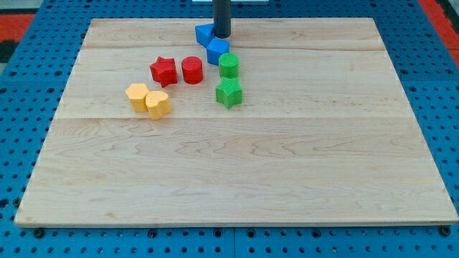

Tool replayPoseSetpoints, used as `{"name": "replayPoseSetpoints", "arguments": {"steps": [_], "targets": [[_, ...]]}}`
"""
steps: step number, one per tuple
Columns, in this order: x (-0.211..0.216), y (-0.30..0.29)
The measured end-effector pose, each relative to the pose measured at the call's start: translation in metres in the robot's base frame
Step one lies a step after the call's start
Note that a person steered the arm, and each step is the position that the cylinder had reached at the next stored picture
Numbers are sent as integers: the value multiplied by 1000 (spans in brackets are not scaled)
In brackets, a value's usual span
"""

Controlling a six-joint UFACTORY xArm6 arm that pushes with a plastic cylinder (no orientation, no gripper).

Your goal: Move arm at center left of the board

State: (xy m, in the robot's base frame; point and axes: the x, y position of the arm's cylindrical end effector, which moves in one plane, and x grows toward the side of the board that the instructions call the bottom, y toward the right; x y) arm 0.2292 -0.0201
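The bare near half of the board (237, 179) lies closest to the camera, pale wood set on a blue pegboard (29, 86); beyond it, left of centre, two yellow blocks are found touching, a yellow hexagon (137, 96) on the left and a second yellow block (158, 104) just right of it, its shape not made out; farther back a red star (163, 70) and a red cylinder (191, 69) are set side by side, just apart; to their right a green star (229, 92) is seen nearer and a green cylinder (229, 65) just behind it; a blue cube (217, 51) sits just behind the green cylinder, and a second blue block (204, 34) lies at its far left, shape unclear; no pincer is fitted, only a dark rod; my tip (221, 36) is placed at the far middle of the board, between the two blue blocks and seemingly touching both; the board's centre left lies well apart from it.
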Motion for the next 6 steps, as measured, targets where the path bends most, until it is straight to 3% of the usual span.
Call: {"name": "replayPoseSetpoints", "arguments": {"steps": [3, 4, 5, 6], "targets": [[-8, -144], [28, -208], [93, -274], [155, -251]]}}
